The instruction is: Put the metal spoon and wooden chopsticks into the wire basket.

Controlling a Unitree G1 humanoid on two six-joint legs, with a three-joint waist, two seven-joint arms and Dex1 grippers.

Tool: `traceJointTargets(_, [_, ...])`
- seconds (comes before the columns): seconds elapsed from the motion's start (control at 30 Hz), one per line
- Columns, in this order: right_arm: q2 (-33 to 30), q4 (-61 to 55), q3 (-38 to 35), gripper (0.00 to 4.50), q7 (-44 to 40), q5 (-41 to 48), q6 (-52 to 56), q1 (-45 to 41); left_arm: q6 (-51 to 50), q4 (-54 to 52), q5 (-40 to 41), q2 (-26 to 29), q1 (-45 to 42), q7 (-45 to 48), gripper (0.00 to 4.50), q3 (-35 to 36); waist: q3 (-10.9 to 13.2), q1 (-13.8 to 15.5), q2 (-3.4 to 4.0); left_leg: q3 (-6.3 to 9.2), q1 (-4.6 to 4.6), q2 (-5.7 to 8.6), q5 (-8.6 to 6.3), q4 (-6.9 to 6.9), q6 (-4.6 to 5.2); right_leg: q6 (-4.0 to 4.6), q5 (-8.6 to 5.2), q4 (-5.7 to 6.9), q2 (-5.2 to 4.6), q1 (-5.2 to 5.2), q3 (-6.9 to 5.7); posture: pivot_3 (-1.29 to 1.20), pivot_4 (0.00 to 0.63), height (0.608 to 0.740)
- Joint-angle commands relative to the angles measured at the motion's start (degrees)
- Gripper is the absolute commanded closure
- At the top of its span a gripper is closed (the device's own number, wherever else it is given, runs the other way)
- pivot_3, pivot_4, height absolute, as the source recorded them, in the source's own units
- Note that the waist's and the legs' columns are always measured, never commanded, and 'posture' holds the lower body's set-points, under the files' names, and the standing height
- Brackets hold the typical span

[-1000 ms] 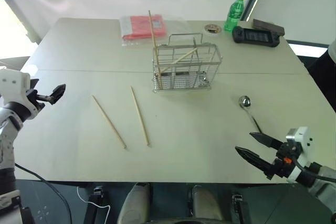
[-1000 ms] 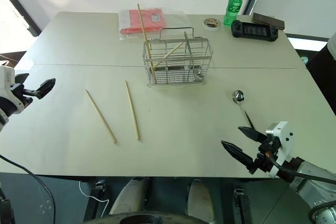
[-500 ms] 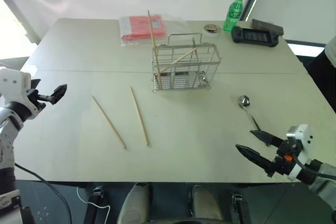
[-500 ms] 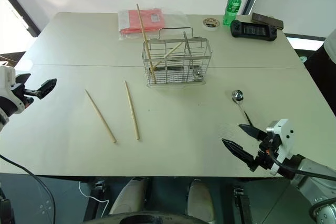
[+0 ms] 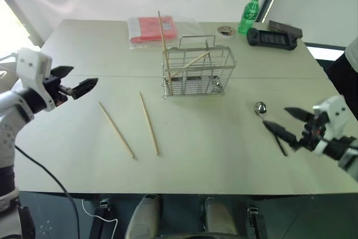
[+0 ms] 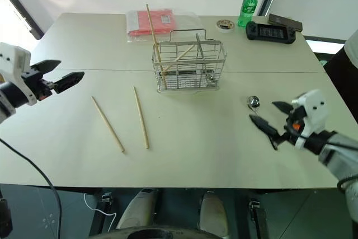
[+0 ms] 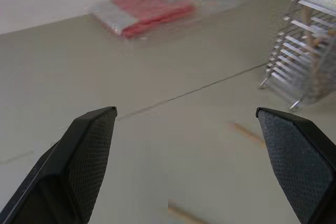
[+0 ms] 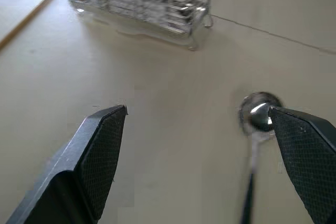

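Landmark: the basket [image 5: 198, 71], standing mid-desk [image 5: 224, 160] with its loop handle up.

Two chopsticks stand inside the basket, one upright [image 5: 163, 43] and one leaning [image 5: 190, 62]; judged done. Two loose chopsticks [image 5: 148, 122] lie flat on the desk in front of the basket and to its left, apart from each other and from the basket. The spoon [image 5: 260, 108] lies flat in front of the basket and to its right, bowl nearest the basket, handle pointing away from it.

Left gripper [image 5: 78, 81]: jaws spread, empty, above the desk left of the basket and aimed toward it; judged not yet lined up for the loose chopsticks. Right gripper [image 5: 288, 122]: jaws spread, empty, just beyond the spoon on the side away from the basket, well above the handle; judged not yet set for a spoon pickup. The thin, flat handle may be hard to pinch.

View differences: the right wrist view shows the spoon bowl [image 8: 258, 115] beside one finger, with the basket's base beyond. The left wrist view shows the basket's side wall [image 7: 304, 51] and a red packet [image 7: 149, 11] behind. The head views alone show a bottle [image 5: 249, 12] and a controller [image 5: 273, 38] behind the basket
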State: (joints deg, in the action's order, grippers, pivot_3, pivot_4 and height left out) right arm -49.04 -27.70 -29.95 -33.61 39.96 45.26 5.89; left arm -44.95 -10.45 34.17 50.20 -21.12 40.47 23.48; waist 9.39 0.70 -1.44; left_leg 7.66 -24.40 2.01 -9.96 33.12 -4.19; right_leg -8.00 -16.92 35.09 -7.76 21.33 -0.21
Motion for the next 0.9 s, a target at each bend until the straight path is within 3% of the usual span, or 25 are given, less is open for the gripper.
traceJointTargets(0.03, [-4.1, 2.0, 0.5, 0.0, 3.6, 0.8, 7.8, -6.3, -6.0, -5.5, 7.2, 2.4, -4.9, 2.8, 0.03, -0.9, 0.0, 0.0, 0.01, 0.0, -0.02, 0.0, 0.01, -0.01, 0.01, 0.0, 0.0, -0.01, 0.0, 0.0, 0.0, 0.0, 0.15, 0.72])
traceJointTargets(0.23, [-7.1, 8.1, 7.6, 0.0, 7.4, 1.9, 21.9, -21.2, -12.8, -10.5, 16.5, 4.2, -12.2, 6.6, 0.03, -3.5, 0.1, -0.4, 0.1, 0.0, -0.05, -0.01, 0.03, -0.11, 0.06, -0.03, 0.0, 0.06, 0.06, -0.06, 0.0, 0.0, 0.15, 0.72])
traceJointTargets(0.37, [-8.2, 11.0, 13.7, 0.0, 6.3, 1.2, 27.8, -25.8, -12.9, -12.9, 18.8, 4.8, -13.9, 9.1, 0.03, -6.0, 0.1, -0.7, 0.1, -0.02, -0.02, -0.02, 0.03, -0.09, 0.06, -0.04, 0.0, 0.07, 0.08, -0.1, 0.0, 0.0, 0.15, 0.72])
traceJointTargets(0.63, [-8.0, 15.7, 23.7, 0.0, 3.5, -4.9, 24.4, -25.8, -12.4, -15.6, 21.3, 5.6, -13.3, 13.0, 0.03, -8.7, 0.1, -0.7, 0.09, -0.04, -0.03, -0.01, 0.04, -0.03, 0.07, -0.06, 0.01, 0.1, 0.08, -0.12, 0.0, 0.0, 0.15, 0.72])
traceJointTargets(0.9, [-5.0, 27.0, 28.2, 0.0, 2.3, -11.0, 20.7, -34.0, -12.4, -16.6, 22.7, 5.7, -12.9, 12.0, 0.03, -7.7, 0.1, -1.7, 0.1, -0.04, 0.01, -0.01, 0.05, 0.01, 0.08, -0.09, 0.03, 0.14, 0.1, -0.14, 0.01, 0.0, 0.15, 0.72])
